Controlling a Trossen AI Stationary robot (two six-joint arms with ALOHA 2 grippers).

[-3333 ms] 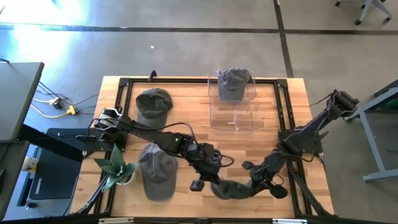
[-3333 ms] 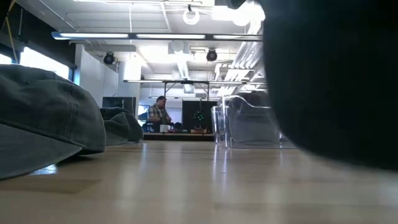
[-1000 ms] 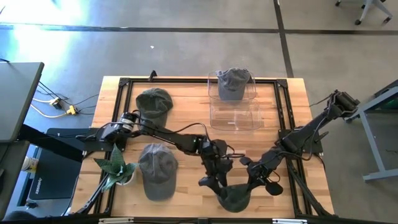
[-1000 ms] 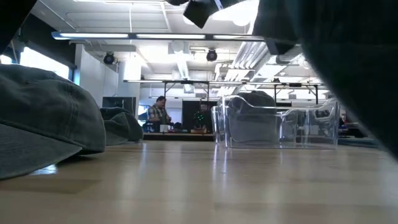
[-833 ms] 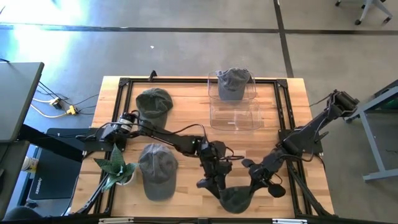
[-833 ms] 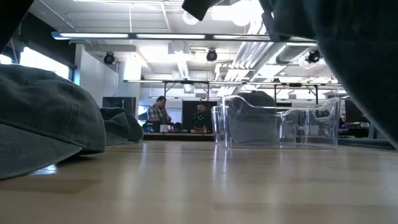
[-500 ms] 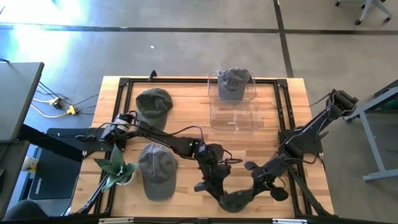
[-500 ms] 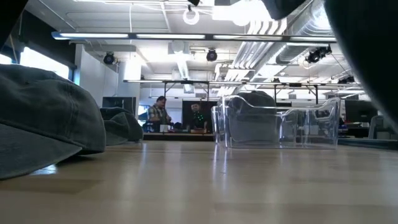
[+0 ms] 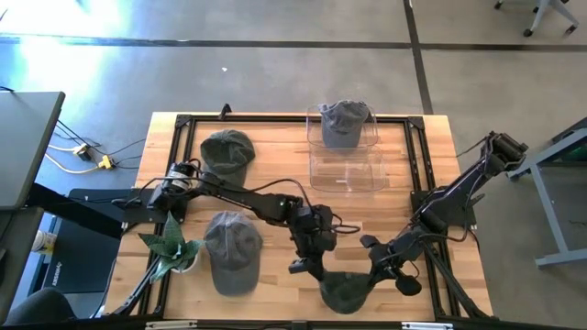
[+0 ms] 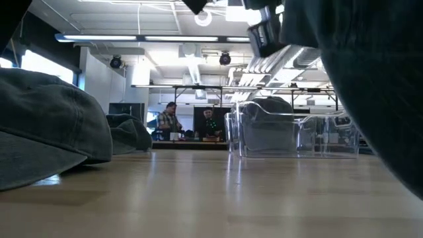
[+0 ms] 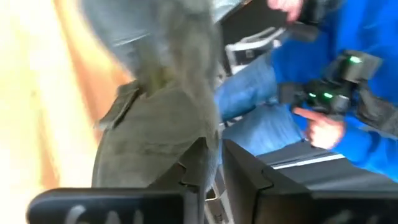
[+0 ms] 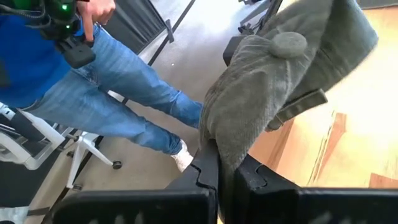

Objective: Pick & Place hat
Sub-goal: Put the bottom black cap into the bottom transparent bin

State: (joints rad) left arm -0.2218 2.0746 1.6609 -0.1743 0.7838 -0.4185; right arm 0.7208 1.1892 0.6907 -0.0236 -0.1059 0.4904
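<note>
From above, your hat [image 9: 341,291] hangs at the counter's [image 9: 275,156] near edge, between both arms. Left wrist view: left claw [image 11: 212,163] pinches its fabric. Right wrist view: right claw [image 12: 225,169] clamps it too. Next, you should carry it toward the clear bin [image 9: 347,156].

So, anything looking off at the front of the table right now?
Yes. The hat at the front edge is held up between both arms, not lying flat like the hat to its left. The right pincer is shut on its fabric, and the left pincer pinches its other side.
</note>
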